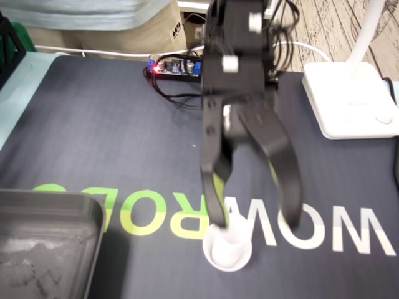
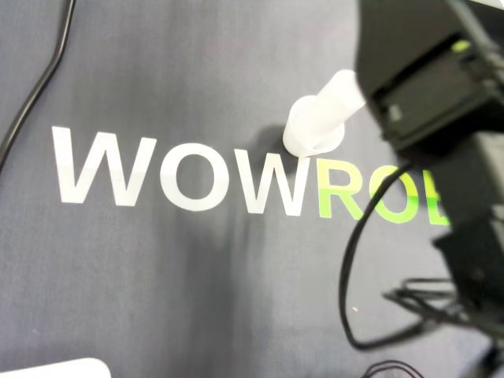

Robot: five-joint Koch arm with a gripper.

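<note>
Claw [image 1: 255, 221]: the top of the arm is cut off by the frame in the fixed view. From overhead it is only a dark blurred mass at the right edge, and the tips cannot be made out there. Two jaws counted in the fixed view, about half open, nothing clamped between them. One white piece [image 1: 229, 254] on the dark mat [image 1: 93, 137], a round base with a narrower tube rising from it. It stands on the lettering [image 2: 181, 173], where the white letters give way to green. The tip of the jaw on the left of the fixed view overlaps the piece's upper part and hides it; whether it touches, cannot tell. The other jaw stands clear to the right. One grey tray [image 1: 50, 198], lower left, cut off by two edges. One white lamp base [image 1: 349, 93], right, its stem leaving the frame. One circuit board [image 1: 176, 66] with a red light, behind the arm, details unreadable. Overhead: one black cable [image 2: 346, 260] loops beside the arm; a second [image 2: 58, 43] runs off upper left.
</note>
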